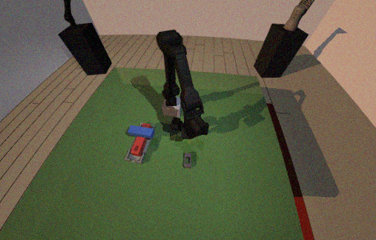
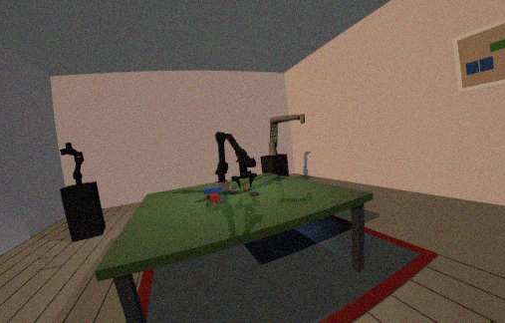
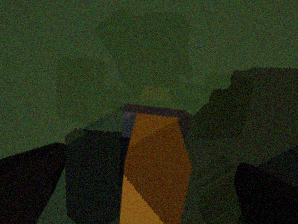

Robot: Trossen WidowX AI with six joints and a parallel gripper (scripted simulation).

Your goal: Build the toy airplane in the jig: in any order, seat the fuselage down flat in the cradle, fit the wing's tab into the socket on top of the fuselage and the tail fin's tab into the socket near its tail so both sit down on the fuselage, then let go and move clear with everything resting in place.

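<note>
The red fuselage lies in the grey cradle, with a dark socket showing near its front end in the top view. The blue wing lies across the top of the fuselage; its tab is hidden. The orange tail fin stands upright on the table, with a dark purplish rim around its far end in the wrist view. My gripper is open, with one finger on each side of the fin and a gap on both sides.
A small grey slotted block lies on the green table, in front of the gripper. A pale box stands close by the arm's base. Two black pedestals stand beyond the table.
</note>
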